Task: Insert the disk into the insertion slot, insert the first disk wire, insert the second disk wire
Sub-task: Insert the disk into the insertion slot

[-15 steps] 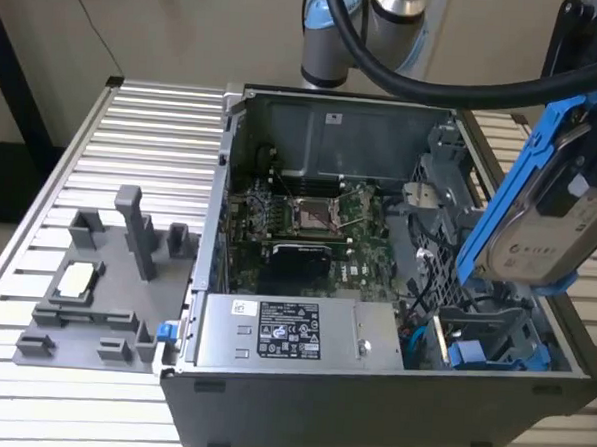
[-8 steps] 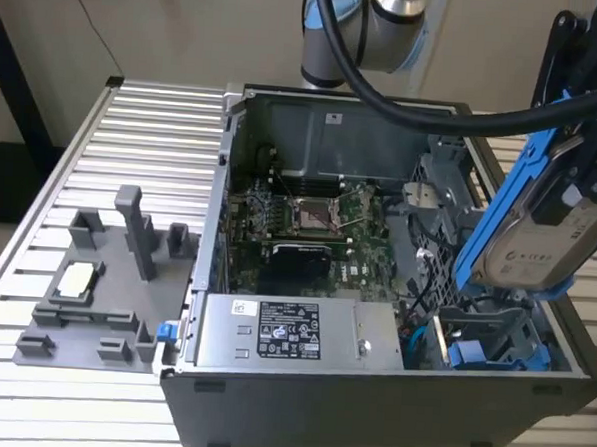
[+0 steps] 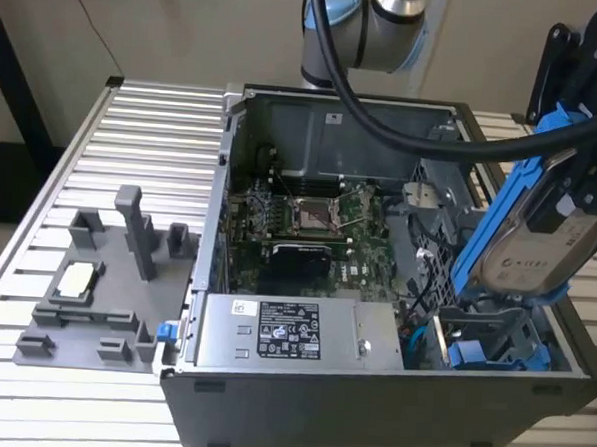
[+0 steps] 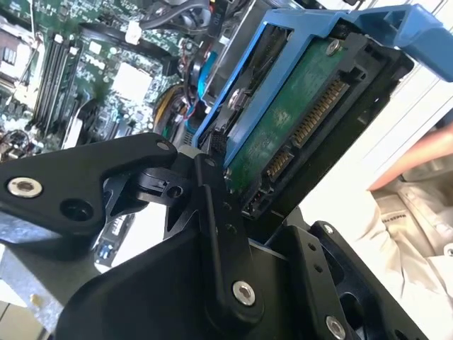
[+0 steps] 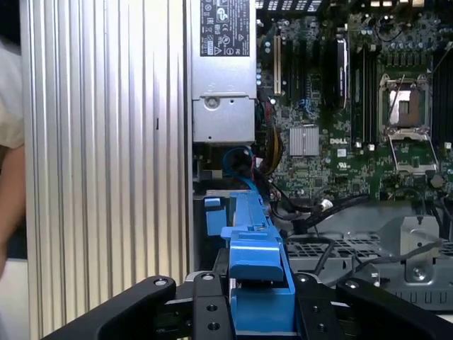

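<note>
Evidently none of the three steps is done yet. The disk (image 3: 534, 241) hangs in the air, steeply tilted, its lower end just above the slot (image 3: 488, 324) and not yet inside it. With the disk out of the cage, I judge that both wires also remain to be plugged in. Loose cables lie in the case nearby, but which ones belong to the disk I cannot tell.

The pincer (image 5: 258, 304) is clamped on the disk. In the first wrist view its black fingers (image 5: 205, 301) press the blue carrier from both sides.

The disk is a flat silver slab with a pale label, framed in glossy bright blue plastic. In the second wrist view its underside (image 4: 297, 120) shows a green circuit board with a row of gold contacts at one end. The slot is the mouth of a grey sheet-metal cage punched with small holes. It sits in the case's near corner on the exterior view's right, and a second blue carrier (image 3: 472, 353) lies low inside.

Beside the cage, along the case's near edge, is the boxy silver power supply (image 3: 273, 332), and behind that the dark green motherboard (image 3: 308, 224). The case stands on a ribbed aluminium worktop (image 3: 163, 126). A matte grey fixture (image 3: 95, 283) lies near the worktop's edge on the exterior view's left.
</note>
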Controlling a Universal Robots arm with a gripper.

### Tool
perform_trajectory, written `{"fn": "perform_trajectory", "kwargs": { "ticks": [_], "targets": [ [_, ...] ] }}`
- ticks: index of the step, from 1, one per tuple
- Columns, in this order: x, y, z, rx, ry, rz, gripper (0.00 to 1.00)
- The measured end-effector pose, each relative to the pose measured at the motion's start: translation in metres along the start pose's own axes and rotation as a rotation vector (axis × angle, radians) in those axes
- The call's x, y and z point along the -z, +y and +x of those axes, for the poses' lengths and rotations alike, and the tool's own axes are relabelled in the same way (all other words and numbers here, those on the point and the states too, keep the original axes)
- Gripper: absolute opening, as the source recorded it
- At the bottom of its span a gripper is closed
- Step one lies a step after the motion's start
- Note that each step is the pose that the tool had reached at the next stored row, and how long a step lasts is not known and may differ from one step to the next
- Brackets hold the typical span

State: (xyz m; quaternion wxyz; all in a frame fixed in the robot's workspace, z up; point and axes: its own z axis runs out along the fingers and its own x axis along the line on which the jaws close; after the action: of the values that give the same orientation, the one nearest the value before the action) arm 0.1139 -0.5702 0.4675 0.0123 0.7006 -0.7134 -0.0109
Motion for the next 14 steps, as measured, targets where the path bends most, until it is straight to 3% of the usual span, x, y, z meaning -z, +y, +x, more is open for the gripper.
{"fn": "perform_trajectory", "kwargs": {
  "ticks": [14],
  "targets": [
    [-0.0115, -0.0032, 0.0002, 0.0, -0.0005, 0.0, 0.33]
  ]
}}
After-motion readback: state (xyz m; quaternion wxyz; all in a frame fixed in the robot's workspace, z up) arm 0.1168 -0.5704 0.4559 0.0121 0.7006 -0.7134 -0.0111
